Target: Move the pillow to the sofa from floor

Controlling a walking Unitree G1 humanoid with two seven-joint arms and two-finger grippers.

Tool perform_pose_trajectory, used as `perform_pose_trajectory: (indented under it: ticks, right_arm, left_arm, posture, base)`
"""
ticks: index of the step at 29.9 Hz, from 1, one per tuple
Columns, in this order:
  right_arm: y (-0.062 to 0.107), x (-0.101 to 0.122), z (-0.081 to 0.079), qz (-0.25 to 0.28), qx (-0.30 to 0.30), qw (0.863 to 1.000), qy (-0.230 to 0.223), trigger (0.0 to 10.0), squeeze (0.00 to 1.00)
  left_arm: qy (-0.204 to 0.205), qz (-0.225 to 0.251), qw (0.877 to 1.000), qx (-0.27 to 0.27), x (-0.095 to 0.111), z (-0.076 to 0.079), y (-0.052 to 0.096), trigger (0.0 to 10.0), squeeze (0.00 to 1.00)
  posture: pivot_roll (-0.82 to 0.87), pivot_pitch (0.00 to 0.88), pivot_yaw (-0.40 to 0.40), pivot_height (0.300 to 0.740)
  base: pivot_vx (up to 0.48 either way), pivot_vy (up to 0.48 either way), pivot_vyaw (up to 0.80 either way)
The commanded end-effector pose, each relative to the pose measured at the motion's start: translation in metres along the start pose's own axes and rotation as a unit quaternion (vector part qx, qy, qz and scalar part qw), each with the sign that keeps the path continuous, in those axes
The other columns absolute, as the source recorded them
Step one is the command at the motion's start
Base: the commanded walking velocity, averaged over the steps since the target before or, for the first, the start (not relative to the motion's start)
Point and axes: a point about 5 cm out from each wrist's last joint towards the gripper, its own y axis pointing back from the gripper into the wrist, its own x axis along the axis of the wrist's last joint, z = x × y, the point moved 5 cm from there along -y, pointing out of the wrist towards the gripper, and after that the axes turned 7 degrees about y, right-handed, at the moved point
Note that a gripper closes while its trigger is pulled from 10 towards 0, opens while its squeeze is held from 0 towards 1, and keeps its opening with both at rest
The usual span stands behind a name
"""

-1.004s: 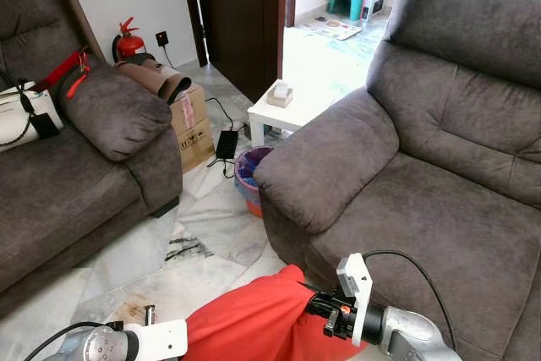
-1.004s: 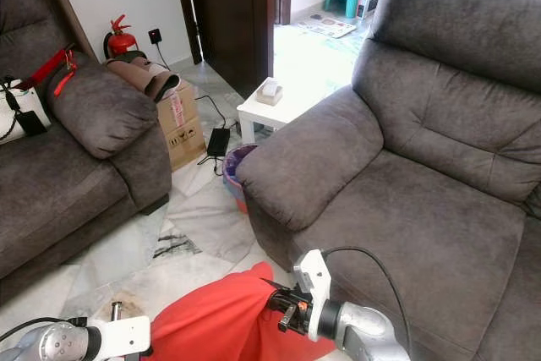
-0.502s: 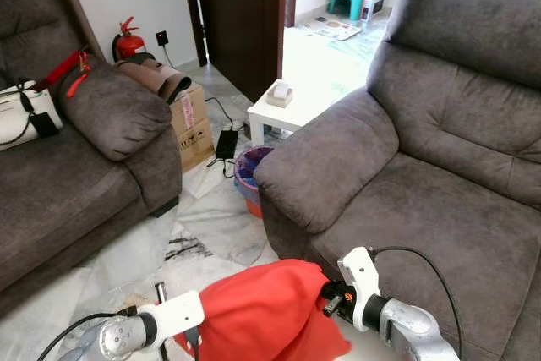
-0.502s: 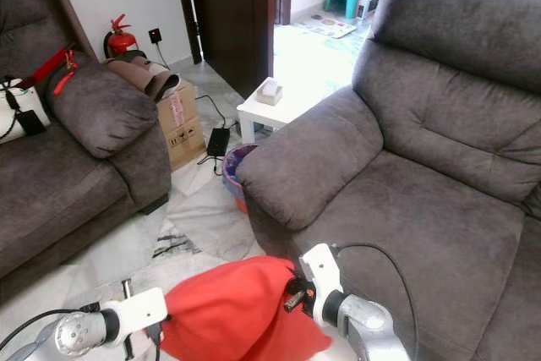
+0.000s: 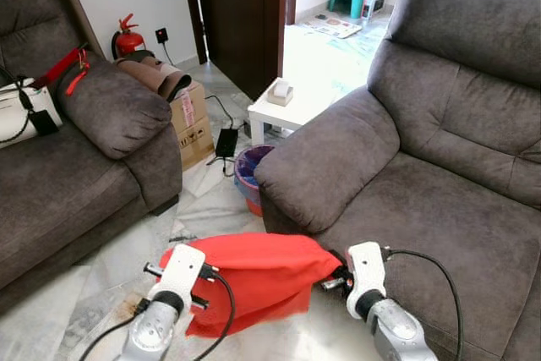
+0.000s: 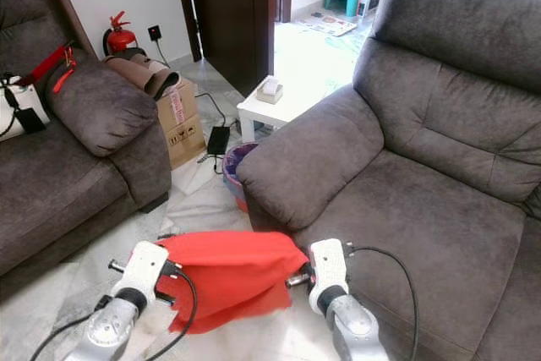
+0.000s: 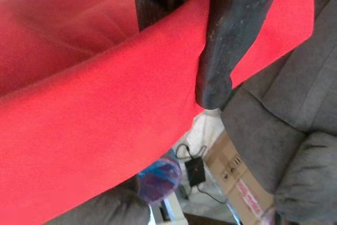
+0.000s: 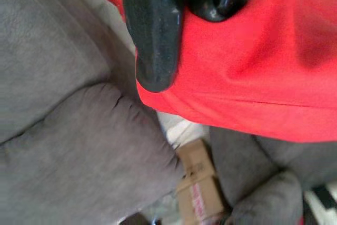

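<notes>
The red pillow (image 5: 249,281) hangs stretched between the two grippers, clear of the marble floor (image 5: 127,268), just in front of the near corner of the grey sofa (image 5: 439,209) on the right. Its upper edge is pulled fairly level while the lower part sags in a loose fold. The left gripper (image 7: 197,35) pinches the pillow's left end, its black fingers (image 7: 231,40) closed across a fold of the red fabric. The right gripper (image 8: 179,9) is clamped on the opposite end, close beside the sofa's rounded armrest (image 5: 325,162).

By the look of it, the pick-up is done and the carry is in hand: the pillow is lifted but not yet over the seat. The next move calls for raising it above the seat cushion (image 5: 456,234) and swinging both arms to the right and farther in, keeping the two grips even so the cloth does not slip out, then letting go once it lies on the cushion.

The floor is pale veined marble with a dark stain near the left arm. Farther off stand a small white side table (image 5: 283,112), a purple-rimmed bin (image 5: 251,171), a cardboard box (image 5: 193,124) and a red fire extinguisher (image 5: 127,40) by a dark door. A second grey sofa (image 5: 76,175) fills the left side.
</notes>
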Motion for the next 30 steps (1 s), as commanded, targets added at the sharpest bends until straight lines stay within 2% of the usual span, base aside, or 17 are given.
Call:
perform_pose_trajectory:
  ticks: [1, 5, 7, 11, 16, 19, 21, 24, 25, 26, 28, 30]
  right_arm:
    - [0.002, 0.007, 0.007, 0.022, -0.025, 0.999, -0.006, 10.0, 0.00]
    - [-0.001, 0.014, 0.005, 0.037, -0.026, 0.999, -0.004, 10.0, 0.00]
    - [-0.002, 0.019, 0.012, 0.044, -0.049, 0.998, -0.012, 10.0, 0.00]
    - [-0.002, 0.026, 0.016, 0.063, -0.061, 0.996, -0.015, 10.0, 0.00]
    - [0.000, 0.032, 0.018, 0.086, -0.075, 0.993, -0.038, 10.0, 0.00]
    - [0.000, 0.033, 0.019, 0.091, -0.079, 0.992, -0.049, 10.0, 0.00]
    - [-0.001, 0.039, 0.014, 0.108, -0.074, 0.989, -0.074, 10.0, 0.00]
    - [-0.001, 0.045, 0.011, 0.127, -0.068, 0.986, -0.084, 10.0, 0.00]
    - [-0.001, 0.048, 0.008, 0.135, -0.059, 0.986, -0.084, 10.0, 0.00]
    - [-0.001, 0.048, 0.008, 0.135, -0.059, 0.986, -0.084, 10.0, 0.00]
    - [-0.003, 0.043, 0.006, 0.118, -0.057, 0.988, -0.077, 10.0, 0.00]
    - [-0.003, 0.041, 0.011, 0.109, -0.066, 0.989, -0.077, 10.0, 0.00]
  left_arm:
    - [-0.007, 0.073, 0.996, 0.044, 0.034, -0.021, -0.002, 10.0, 0.00]
    - [-0.004, 0.093, 0.993, 0.074, 0.046, -0.030, -0.001, 10.0, 0.00]
    - [0.010, 0.112, 0.989, 0.098, 0.054, -0.038, 0.001, 10.0, 0.00]
    - [0.012, 0.124, 0.984, 0.123, 0.061, -0.045, 0.003, 10.0, 0.00]
    - [0.058, 0.177, 0.969, 0.160, 0.083, -0.059, 0.012, 10.0, 0.00]
    - [0.057, 0.183, 0.969, 0.153, 0.086, -0.056, 0.013, 10.0, 0.00]
    - [0.041, 0.164, 0.979, 0.119, 0.078, -0.040, 0.008, 10.0, 0.00]
    - [0.041, 0.147, 0.984, 0.096, 0.070, -0.029, 0.006, 10.0, 0.00]
    - [0.024, 0.136, 0.987, 0.084, 0.066, -0.023, 0.005, 10.0, 0.00]
    - [0.024, 0.136, 0.987, 0.084, 0.066, -0.023, 0.005, 10.0, 0.00]
    - [0.010, 0.100, 0.993, 0.060, 0.053, -0.015, 0.000, 10.0, 0.00]
    - [0.021, 0.090, 0.995, 0.042, 0.049, -0.010, -0.002, 10.0, 0.00]
  posture:
    - [0.09, 0.084, 0.023, 0.740]
    - [0.09, 0.078, 0.021, 0.740]
    - [0.08, 0.072, 0.018, 0.740]
    - [0.08, 0.070, 0.016, 0.740]
    - [0.08, 0.057, 0.012, 0.740]
    - [0.08, 0.055, 0.011, 0.740]
    - [0.08, 0.038, 0.011, 0.740]
    - [0.08, 0.038, 0.011, 0.740]
    - [0.08, 0.035, 0.012, 0.740]
    - [0.08, 0.035, 0.012, 0.740]
    - [0.08, 0.037, 0.009, 0.740]
    - [0.08, 0.046, 0.007, 0.740]
  base:
    - [0.000, 0.000, 0.00]
    - [0.000, 0.000, 0.00]
    - [0.000, 0.000, 0.00]
    - [0.000, 0.000, 0.00]
    - [0.000, 0.000, 0.00]
    - [0.000, 0.000, 0.00]
    - [0.000, 0.000, 0.00]
    - [0.000, 0.000, 0.00]
    - [0.000, 0.000, 0.00]
    - [0.000, 0.000, 0.00]
    - [0.000, 0.000, 0.00]
    - [0.000, 0.000, 0.00]
